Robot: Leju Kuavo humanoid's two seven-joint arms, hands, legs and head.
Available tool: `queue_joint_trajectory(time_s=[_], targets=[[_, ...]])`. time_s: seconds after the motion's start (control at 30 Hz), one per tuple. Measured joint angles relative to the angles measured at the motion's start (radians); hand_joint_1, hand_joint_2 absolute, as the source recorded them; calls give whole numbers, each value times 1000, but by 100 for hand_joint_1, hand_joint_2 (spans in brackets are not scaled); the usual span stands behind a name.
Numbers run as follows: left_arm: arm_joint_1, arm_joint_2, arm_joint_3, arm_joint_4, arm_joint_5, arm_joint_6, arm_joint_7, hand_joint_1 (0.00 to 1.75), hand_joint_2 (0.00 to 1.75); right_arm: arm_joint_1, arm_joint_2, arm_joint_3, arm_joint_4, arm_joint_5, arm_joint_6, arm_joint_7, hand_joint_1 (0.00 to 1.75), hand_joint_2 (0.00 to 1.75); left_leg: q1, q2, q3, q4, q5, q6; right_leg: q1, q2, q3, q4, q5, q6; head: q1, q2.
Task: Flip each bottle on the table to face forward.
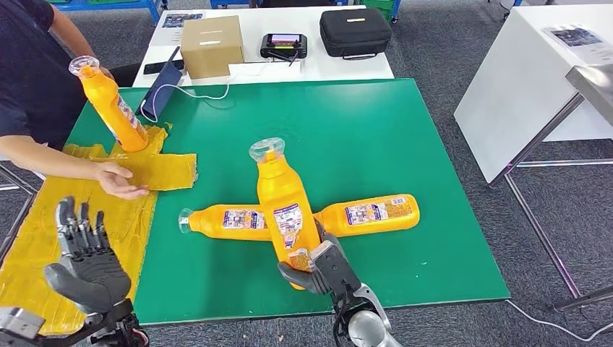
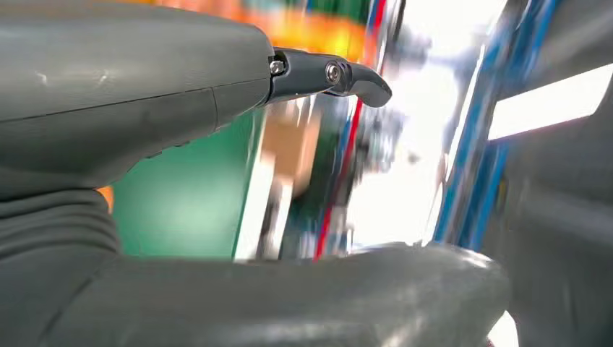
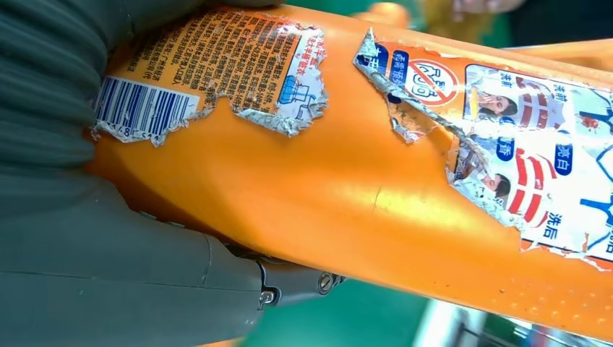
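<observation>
The held bottle (image 1: pixel 284 206) — orange, with a clear cap — is gripped near its base by the right hand (image 1: pixel 323 266), its neck pointing away from the robot. It lies across two other orange bottles (image 1: pixel 300 217) that rest flat end to end on the green worktop (image 1: pixel 405 137), the three forming a cross near the worktop's front edge. Gripping at the base likely leaves the long body free to roll or swing, so a chosen face can be turned forward.

In the right wrist view the held bottle's label (image 3: pixel 217 65) is badly torn: a barcode, small Chinese print, a red prohibition sign and blue-and-white pictures remain, with the characters 洗后 legible at one edge. No brand name can be made out.

Far to the left of the crossed bottles, a fourth orange bottle (image 1: pixel 110 105) stands tilted, held by a person, whose other hand (image 1: pixel 119 178) rests flat on yellow sheeting (image 1: pixel 50 217). The left hand (image 1: pixel 85 256) hovers above that sheeting, fingers spread, holding nothing — probably kept clear.

Beyond the green worktop, a white table (image 1: pixel 361 69) carries a cardboard box (image 1: pixel 211 45), a controller with a screen (image 1: pixel 283 45) and a black case (image 1: pixel 355 30).
</observation>
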Motion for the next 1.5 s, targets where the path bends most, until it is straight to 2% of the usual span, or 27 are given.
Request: queue_joint_trajectory(time_s=[0.1,0.23,0.37,0.57,0.93,1.3,1.5], targets=[[3,29,-16,4,37,-154,67,0,175,0,-1,-5,-56,9,1,-3,175,175,0,0,-1,0,0,0,0,0,0,0,0,0,0,0],[11,90,-63,21,69,-356,143,0,175,-2,-5,-10,-116,8,11,-15,175,175,0,0,-2,0,0,0,0,0,-1,0,0,0,0,0],[25,140,-104,33,109,-457,165,0,175,-10,-11,-2,-145,17,25,-21,175,175,0,0,-2,0,0,0,0,0,-2,0,0,0,0,0],[33,172,-129,42,131,-478,176,0,175,-21,-17,19,-154,27,38,-21,175,175,0,0,-3,0,0,0,0,0,-2,0,0,0,0,0],[33,188,-145,43,164,-512,177,0,175,-74,-20,103,-147,74,99,5,175,175,0,0,-4,0,0,0,0,0,-3,0,0,0,0,0],[12,190,-144,71,178,-524,180,0,175,-227,23,339,-56,99,220,49,175,175,0,0,-4,0,0,0,1,0,-3,0,0,0,0,0],[6,192,-145,78,178,-525,180,0,175,-270,34,405,-20,93,243,57,175,175,0,0,-4,0,0,0,0,0,-3,0,0,0,0,0]])
